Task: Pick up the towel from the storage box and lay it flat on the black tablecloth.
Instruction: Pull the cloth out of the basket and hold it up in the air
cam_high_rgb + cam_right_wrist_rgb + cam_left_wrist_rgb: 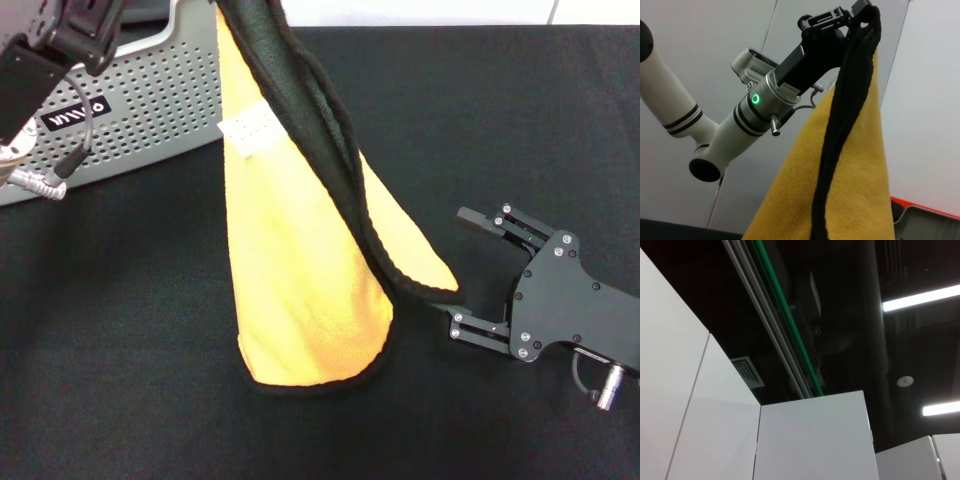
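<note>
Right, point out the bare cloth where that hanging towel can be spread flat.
Bare black tablecloth lies in front of the storage box, beside the towel. Another free stretch runs behind the right gripper. It is crowded where the towel's corner meets that open gripper. The left gripper holds the towel's top.

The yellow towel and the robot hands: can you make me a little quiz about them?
1. True or false: the towel lies flat on the black tablecloth.
2. Which gripper holds the towel up? A) left B) right
3. Fill in: the right gripper is open next to the towel's lower ____.

Key: 1 false, it hangs with its bottom edge above the cloth. 2 A, the left gripper pinches its top. 3 corner.
</note>
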You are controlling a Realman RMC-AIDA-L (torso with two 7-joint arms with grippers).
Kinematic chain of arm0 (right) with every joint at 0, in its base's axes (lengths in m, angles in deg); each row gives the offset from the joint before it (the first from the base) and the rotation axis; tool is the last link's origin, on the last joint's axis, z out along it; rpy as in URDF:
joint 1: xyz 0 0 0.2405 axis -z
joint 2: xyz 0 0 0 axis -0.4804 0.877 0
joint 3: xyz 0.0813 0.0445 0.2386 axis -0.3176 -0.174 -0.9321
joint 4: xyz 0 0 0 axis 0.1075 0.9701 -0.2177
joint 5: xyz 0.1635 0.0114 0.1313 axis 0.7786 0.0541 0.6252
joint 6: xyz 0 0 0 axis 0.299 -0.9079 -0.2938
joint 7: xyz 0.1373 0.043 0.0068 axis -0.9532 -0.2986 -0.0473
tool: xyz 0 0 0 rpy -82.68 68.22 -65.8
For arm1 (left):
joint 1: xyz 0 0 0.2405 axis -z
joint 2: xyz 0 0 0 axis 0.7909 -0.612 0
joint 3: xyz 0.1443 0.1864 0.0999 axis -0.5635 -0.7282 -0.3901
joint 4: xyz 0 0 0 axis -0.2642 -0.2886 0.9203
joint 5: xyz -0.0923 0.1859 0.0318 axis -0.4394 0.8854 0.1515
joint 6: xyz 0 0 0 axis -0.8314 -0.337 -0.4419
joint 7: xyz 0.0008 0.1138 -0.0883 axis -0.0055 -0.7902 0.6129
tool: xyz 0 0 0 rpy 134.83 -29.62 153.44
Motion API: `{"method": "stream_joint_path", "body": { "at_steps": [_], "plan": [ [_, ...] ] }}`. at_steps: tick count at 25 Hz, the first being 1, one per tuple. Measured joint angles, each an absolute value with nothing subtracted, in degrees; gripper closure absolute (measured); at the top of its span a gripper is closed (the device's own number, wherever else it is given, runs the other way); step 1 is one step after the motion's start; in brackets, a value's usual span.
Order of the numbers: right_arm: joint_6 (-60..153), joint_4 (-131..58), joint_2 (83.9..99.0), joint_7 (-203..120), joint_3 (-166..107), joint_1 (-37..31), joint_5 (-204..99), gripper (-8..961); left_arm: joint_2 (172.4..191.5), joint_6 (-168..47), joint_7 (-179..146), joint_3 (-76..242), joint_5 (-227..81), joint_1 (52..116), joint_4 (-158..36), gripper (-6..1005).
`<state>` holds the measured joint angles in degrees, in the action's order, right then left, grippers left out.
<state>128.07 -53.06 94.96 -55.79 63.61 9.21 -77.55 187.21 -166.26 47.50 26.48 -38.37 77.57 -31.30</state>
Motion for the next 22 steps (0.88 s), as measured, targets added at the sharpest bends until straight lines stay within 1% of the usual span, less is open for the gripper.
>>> {"method": "stream_joint_path", "body": {
  "at_steps": [4,16,22],
  "plan": [
    [128.2,-53.5,94.96,-55.7,63.6,9.5,-77.5,207,187.19,-166.3,47.5,26.5,-38.5,77.5,-31.4,999],
    [127.9,-54.4,94.95,-55.6,63.2,9.7,-77.5,688,187.18,-166.3,47.3,26.5,-38.5,77.3,-31.4,998],
    [128.2,-54.4,94.96,-53.1,63.2,9.9,-76.8,764,187.18,-166.4,46.8,26.5,-38.5,77.2,-31.6,999]
  ]
}}
